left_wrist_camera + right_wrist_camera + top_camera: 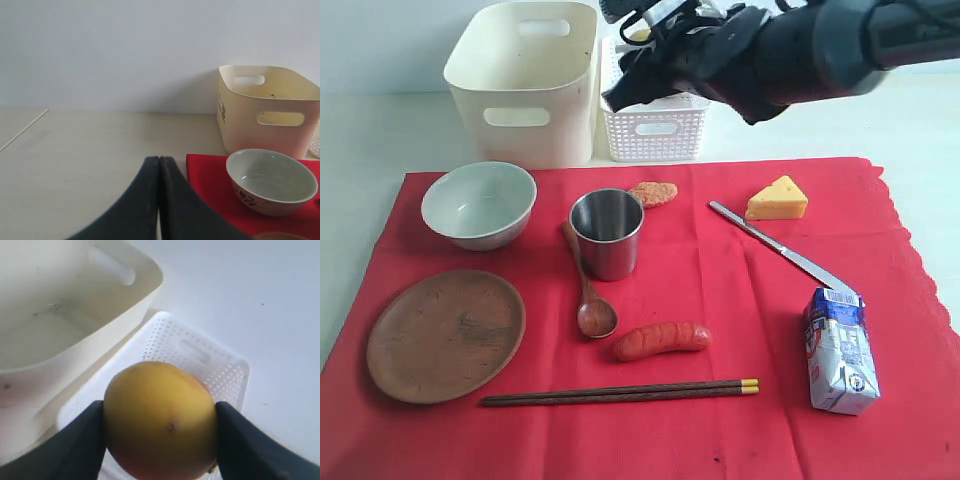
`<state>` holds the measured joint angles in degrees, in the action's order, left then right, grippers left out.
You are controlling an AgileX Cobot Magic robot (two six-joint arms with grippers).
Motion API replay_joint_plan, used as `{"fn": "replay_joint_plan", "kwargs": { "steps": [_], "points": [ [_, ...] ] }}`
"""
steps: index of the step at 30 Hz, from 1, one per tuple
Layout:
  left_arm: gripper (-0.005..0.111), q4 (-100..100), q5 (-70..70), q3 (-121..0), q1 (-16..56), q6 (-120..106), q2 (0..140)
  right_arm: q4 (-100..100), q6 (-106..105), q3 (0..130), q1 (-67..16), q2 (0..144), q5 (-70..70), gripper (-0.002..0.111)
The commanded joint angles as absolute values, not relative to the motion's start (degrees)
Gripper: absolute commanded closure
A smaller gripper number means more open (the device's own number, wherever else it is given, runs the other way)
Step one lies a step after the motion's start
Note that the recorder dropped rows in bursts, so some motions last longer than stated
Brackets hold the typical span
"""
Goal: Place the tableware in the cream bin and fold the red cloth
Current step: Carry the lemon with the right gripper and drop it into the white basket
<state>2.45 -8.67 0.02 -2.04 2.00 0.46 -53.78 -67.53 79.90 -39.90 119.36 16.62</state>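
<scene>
Right tool [162, 440] clamped on peach [160, 410], over white basket [655, 130] at 12 o'clock. Left tool [159, 200] pressed together, holding nothing, out at 9 o'clock by bowl [480, 203]. Cream bin [525, 80] at 11 o'clock looked bare inside. Bowl, plate [445, 335], cup [608, 232], spoon [588, 290], chopsticks [620, 392], knife [780, 250] all lay on red cloth [720, 300], flat on worktop [920, 130]. No tableware binned yet. Folding not yet done.

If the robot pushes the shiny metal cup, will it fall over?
Maybe, if pushed high: the cup stands upright and narrows toward its base. It looks empty, so it is probably light. Its shiny sides may slip in a grip, and the red cloth under it could bunch.
</scene>
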Motion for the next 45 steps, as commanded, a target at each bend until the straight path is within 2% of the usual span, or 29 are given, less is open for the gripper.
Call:
{"fn": "replay_joint_plan", "kwargs": {
  "steps": [1,8,17,28,39,45],
  "points": [
    [0.107,2.14,-8.46,0.0,-2.21,1.98,0.3,-56.12,-67.25,85.07,-39.99,124.9,23.88,0.108],
    [0.107,2.14,-8.46,0.0,-2.21,1.98,0.3,-59.37,-67.48,89.1,-39.99,130.44,23.95,0.108],
    [0.107,2.14,-8.46,0.0,-2.21,1.98,0.3,-61.67,-67.48,89.1,-39.99,130.96,27.85,0.106],
    [0.107,2.14,-8.46,0.0,-2.21,1.98,0.3,-64.04,-67.48,89.1,-39.99,130.96,29.06,0.087],
    [0.107,2.14,-8.46,0.0,-2.21,1.98,0.3,-62.74,-67.48,89.1,-39.99,130.96,28.84,0.048],
    [0.107,2.14,-8.46,0.0,-2.21,1.98,0.3,-62.74,-67.48,89.1,-39.99,130.96,28.84,0.04]
  ]
}}
